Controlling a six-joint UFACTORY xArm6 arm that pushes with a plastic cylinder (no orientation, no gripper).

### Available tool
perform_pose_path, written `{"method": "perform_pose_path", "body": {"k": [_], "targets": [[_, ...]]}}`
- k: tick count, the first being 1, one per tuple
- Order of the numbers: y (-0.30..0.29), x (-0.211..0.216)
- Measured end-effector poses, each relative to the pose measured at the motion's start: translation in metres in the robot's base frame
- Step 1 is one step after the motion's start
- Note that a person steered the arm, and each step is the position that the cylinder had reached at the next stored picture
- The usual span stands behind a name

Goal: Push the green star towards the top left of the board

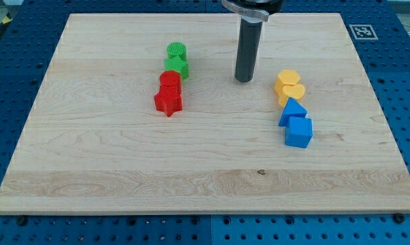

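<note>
The green star (177, 66) lies on the wooden board (123, 170), left of centre near the view's top. A green cylinder (176, 50) touches it from above. A red cylinder touches it from below, and a red star (168, 101) sits below that. My tip (243, 79) rests on the board to the right of the green star, with a clear gap between them.
Two yellow blocks (288, 79) (292, 92) sit at the view's right, with a blue triangular block (292, 111) and a blue cube (299, 132) below them. A blue pegboard table (14, 82) surrounds the board. A marker tag (362, 30) is at the top right corner.
</note>
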State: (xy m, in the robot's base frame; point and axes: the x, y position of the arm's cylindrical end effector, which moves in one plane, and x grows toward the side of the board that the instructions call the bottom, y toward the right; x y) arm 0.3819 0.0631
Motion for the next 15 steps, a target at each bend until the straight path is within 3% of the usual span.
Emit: {"method": "perform_pose_path", "body": {"k": [1,5,9,12,15], "targets": [[-0.047,-0.013],[-0.102,-0.012],[-0.208,-0.012],[-0.220,0.018],[-0.231,-0.092]]}}
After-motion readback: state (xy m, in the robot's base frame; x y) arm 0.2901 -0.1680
